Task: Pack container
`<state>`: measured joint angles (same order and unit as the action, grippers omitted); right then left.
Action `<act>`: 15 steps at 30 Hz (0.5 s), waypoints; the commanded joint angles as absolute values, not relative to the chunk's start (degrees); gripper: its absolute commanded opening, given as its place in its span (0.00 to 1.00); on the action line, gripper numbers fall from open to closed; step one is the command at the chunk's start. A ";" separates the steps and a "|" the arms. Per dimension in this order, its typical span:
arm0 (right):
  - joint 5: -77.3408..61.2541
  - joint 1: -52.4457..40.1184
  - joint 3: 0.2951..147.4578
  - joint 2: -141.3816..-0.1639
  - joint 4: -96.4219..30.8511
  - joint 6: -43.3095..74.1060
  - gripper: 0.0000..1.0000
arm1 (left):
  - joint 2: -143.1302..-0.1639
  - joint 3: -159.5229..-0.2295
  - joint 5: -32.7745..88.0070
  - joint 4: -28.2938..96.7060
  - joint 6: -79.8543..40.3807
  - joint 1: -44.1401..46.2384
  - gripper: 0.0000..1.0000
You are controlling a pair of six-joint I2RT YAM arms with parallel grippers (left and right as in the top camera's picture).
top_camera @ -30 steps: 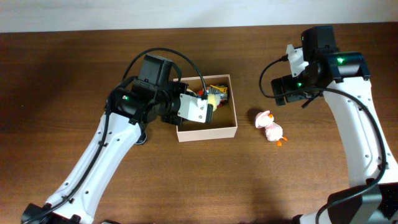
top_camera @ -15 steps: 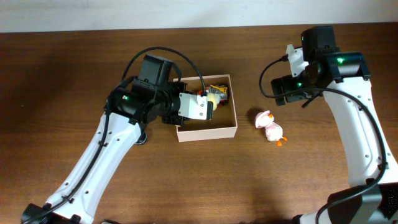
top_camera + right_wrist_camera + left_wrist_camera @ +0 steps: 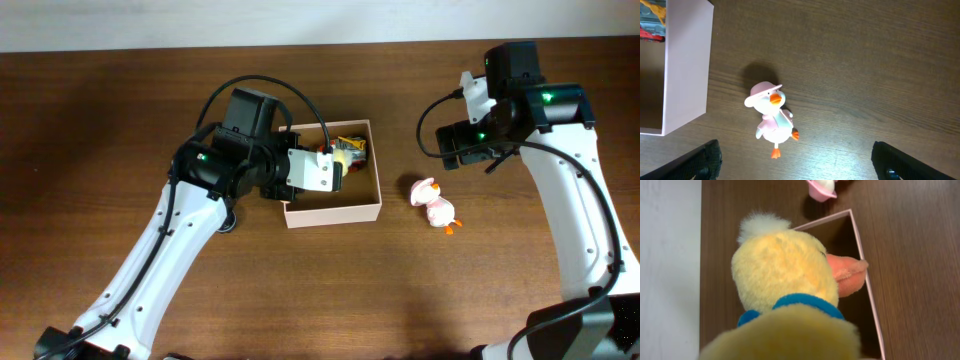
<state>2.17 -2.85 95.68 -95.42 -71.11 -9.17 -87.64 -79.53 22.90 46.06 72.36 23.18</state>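
The container (image 3: pixel 335 211), a shallow pale pink cardboard box with brown inside, sits mid-table. My left gripper (image 3: pixel 336 165) is over its left part, shut on a yellow plush duck (image 3: pixel 344 154) with an orange beak and blue collar. In the left wrist view the plush duck (image 3: pixel 785 280) fills the frame and hides the fingers, with the box rim (image 3: pixel 860 235) beyond it. A small pink duck toy (image 3: pixel 434 203) lies on the table right of the box. My right gripper (image 3: pixel 795 160) is wide open and empty above the pink duck (image 3: pixel 771 117), not touching it.
Other colourful toys (image 3: pixel 652 20) lie in the container's back corner. The box's pale pink outer wall (image 3: pixel 687 65) stands left of the pink duck. A pale wall edge (image 3: pixel 300 20) runs along the back of the brown wooden table.
My left gripper with the plush duck has hardly moved. The right arm and the pink duck have not moved.
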 commanded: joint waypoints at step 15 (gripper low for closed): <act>2.85 -2.55 96.23 -95.20 -71.11 -8.69 0.99 | -87.05 -80.73 20.56 45.91 79.75 23.11 0.02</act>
<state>2.17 -2.85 95.68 -95.42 -71.11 -9.17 -87.64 -79.53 20.56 46.02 74.98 23.18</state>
